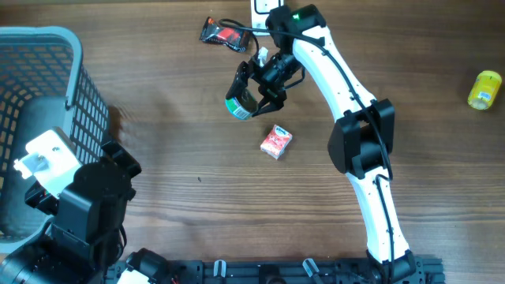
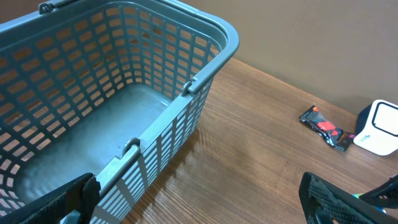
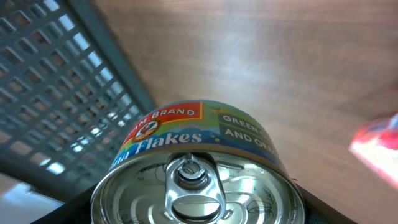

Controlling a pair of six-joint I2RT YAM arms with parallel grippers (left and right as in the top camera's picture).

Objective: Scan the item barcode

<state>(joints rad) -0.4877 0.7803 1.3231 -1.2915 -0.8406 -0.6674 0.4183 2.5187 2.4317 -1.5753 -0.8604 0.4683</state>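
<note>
The item is a round tin can (image 1: pixel 239 106) with a green and blue label and a silver pull-tab lid (image 3: pixel 198 186). My right gripper (image 1: pixel 252 91) is shut on it by its sides and holds it above the table, tilted, left of centre. In the right wrist view the lid fills the lower frame, with dark fingers (image 3: pixel 314 208) at its edges. No barcode shows on the can. A white scanner (image 1: pixel 264 8) stands at the table's far edge behind the can. My left gripper (image 2: pixel 199 202) stands wide open beside the basket, holding nothing.
A grey-blue plastic basket (image 1: pixel 75 47) stands at the left, its rim (image 2: pixel 205 71) close to my left fingers. A small red box (image 1: pixel 276 142) lies just right of the can. A black and red packet (image 1: pixel 225 35) lies near the scanner; a yellow bottle (image 1: pixel 484 89) lies far right.
</note>
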